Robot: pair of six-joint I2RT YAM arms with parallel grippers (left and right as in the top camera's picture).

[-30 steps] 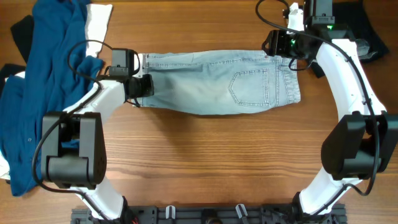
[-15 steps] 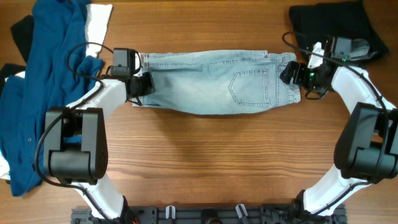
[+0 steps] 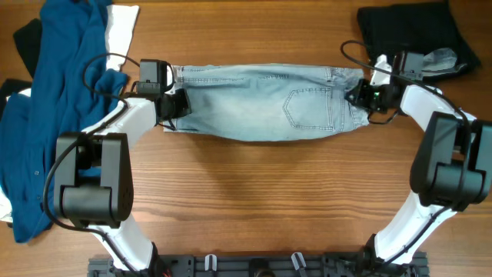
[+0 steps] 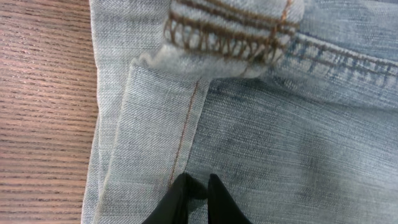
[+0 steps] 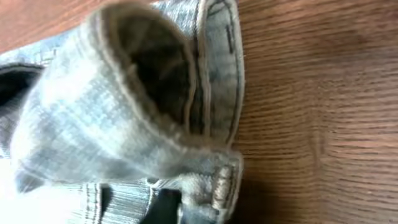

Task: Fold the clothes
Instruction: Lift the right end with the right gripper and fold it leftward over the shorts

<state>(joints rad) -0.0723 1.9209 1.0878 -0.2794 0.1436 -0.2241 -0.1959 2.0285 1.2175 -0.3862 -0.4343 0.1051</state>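
The light-blue jeans (image 3: 261, 100) lie doubled lengthwise across the far middle of the table, back pocket up, waistband to the right. My left gripper (image 3: 175, 105) sits on their left end. In the left wrist view its black fingertips (image 4: 198, 188) are pinched together on a small fold of denim (image 4: 280, 124) beside a brown-stitched seam. My right gripper (image 3: 360, 97) is at the waistband end. In the right wrist view the waistband (image 5: 112, 106) curls up in a thick roll, and the right gripper (image 5: 180, 205) is shut on it, mostly hidden by cloth.
A dark blue shirt (image 3: 61, 92) is heaped over white cloth (image 3: 123, 23) at the far left. A black garment (image 3: 407, 31) with a grey patch (image 3: 442, 58) lies at the back right. Bare wooden table (image 3: 254, 185) stretches in front of the jeans.
My right arm swung down from the back corner to the waistband end and its jaws closed on the denim, bunching the waistband. The left gripper has stayed put.
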